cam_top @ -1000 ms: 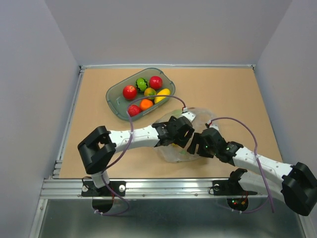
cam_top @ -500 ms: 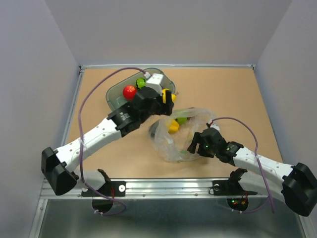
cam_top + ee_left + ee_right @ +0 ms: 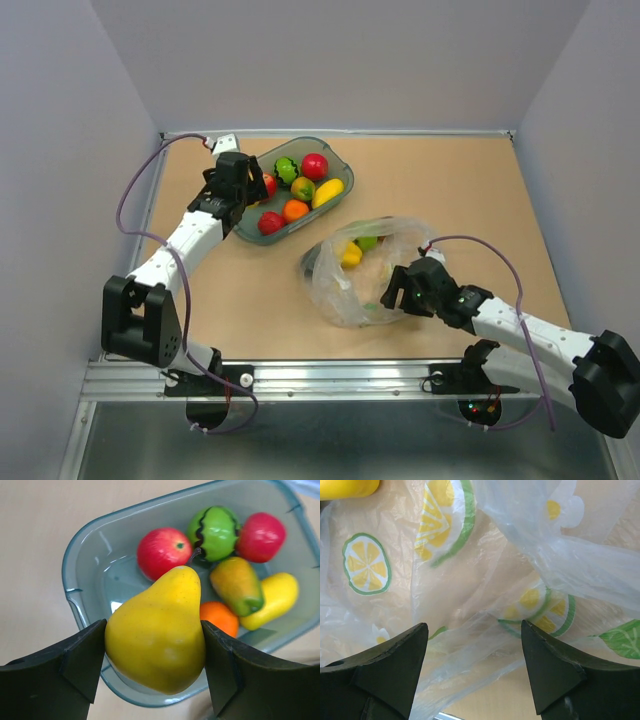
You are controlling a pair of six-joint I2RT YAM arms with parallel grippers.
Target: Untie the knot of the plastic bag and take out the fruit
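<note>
Bag (image 3: 372, 285) open, fruit (image 3: 350, 255) still inside; left gripper (image 3: 154, 645) clamps yellow pear (image 3: 160, 615) above tray (image 3: 70, 587), upper left; right gripper (image 3: 473, 630) spread, empty.

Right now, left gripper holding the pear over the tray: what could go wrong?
1. The yellow pear in the left gripper hangs over the tray at its near rim; dropped here, it might strike it and roll out.
2. Loose film of the plastic bag lies right under the open right gripper and could snag.
</note>
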